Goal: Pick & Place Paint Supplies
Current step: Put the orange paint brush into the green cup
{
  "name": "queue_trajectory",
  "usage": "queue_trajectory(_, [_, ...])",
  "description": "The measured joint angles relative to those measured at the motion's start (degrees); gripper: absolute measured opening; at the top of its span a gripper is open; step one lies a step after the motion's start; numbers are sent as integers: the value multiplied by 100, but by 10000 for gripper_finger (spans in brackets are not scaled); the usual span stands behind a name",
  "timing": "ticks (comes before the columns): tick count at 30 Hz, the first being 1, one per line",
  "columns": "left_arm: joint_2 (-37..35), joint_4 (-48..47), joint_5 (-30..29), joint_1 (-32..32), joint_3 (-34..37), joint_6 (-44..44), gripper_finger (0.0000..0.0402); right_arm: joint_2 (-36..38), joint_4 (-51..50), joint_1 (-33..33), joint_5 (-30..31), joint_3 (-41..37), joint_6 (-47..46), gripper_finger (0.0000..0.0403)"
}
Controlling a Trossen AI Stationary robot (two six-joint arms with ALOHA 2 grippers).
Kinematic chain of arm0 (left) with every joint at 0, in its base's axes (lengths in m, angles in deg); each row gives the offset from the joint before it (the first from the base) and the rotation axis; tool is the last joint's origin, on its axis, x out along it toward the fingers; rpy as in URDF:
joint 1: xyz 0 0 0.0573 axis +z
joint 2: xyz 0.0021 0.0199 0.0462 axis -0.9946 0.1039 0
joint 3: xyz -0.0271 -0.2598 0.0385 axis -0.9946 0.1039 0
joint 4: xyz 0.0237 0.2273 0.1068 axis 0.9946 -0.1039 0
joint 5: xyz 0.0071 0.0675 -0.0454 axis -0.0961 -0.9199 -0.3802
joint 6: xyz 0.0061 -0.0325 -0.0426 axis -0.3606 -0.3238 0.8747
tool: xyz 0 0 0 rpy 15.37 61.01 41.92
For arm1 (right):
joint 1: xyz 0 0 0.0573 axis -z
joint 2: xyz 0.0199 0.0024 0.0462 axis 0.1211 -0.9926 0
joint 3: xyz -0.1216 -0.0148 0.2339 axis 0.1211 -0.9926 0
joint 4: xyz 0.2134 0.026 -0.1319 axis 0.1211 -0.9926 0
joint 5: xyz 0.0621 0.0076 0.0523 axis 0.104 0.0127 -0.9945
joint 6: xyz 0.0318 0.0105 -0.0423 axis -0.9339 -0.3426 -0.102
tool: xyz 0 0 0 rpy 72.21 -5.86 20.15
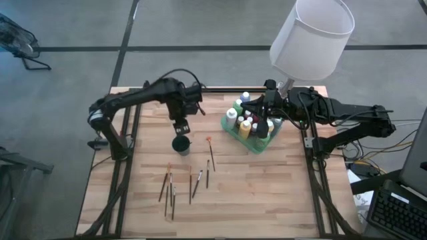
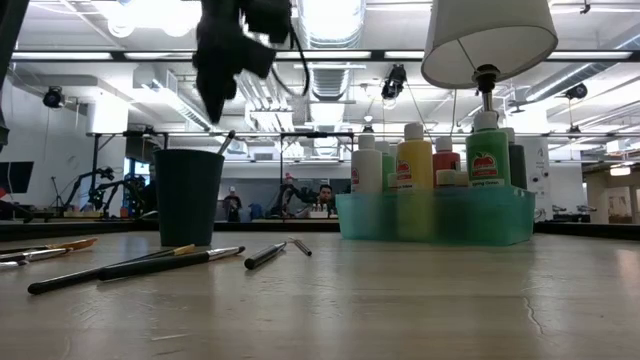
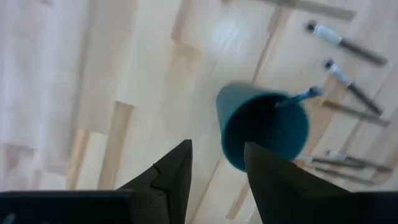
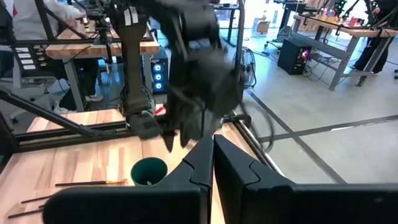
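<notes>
Toward the table's left edge my left tool hangs just above the small dark cup, fingers parted and empty; one brush leans inside it, presumably dropped there bristles up. Loose brushes lie nearer the front edge, awaiting collection. Toward the right edge, paint bottles stand packed in the green tray, my right tool pinched closed above them, holding nothing.

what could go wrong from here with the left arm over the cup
1. The left gripper hangs open just above the small dark green cup, which holds one thin brush leaning on the rim; a low swing might tip the cup.
2. Several wooden-handled brushes lie close together on the table, so a pinch may catch two.
</notes>
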Motion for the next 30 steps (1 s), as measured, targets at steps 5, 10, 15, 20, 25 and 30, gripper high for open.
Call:
queue_trajectory(5, [-331,-142,-112,-4,-669,639,151,0,-2,0,4,0,277,8])
queue_trajectory(10, [-1001,-154,-115,-14,-779,1224,151,73,-122,0,-77,9,-9,8])
queue_trajectory(15, [-1905,-105,-173,-72,-614,1947,151,682,-1323,-2,-788,-102,-314,8])
queue_trajectory(20, [-2801,-48,-512,-145,-388,2550,151,1588,-2335,-2,-1367,-496,-366,8])
queue_trajectory(25, [-3509,-44,-694,-145,-149,2940,151,2653,-2735,0,-1260,-825,47,8])
queue_trajectory(30, [-3968,-44,-956,-145,269,3464,151,3525,-3201,0,-1214,-964,993,8])
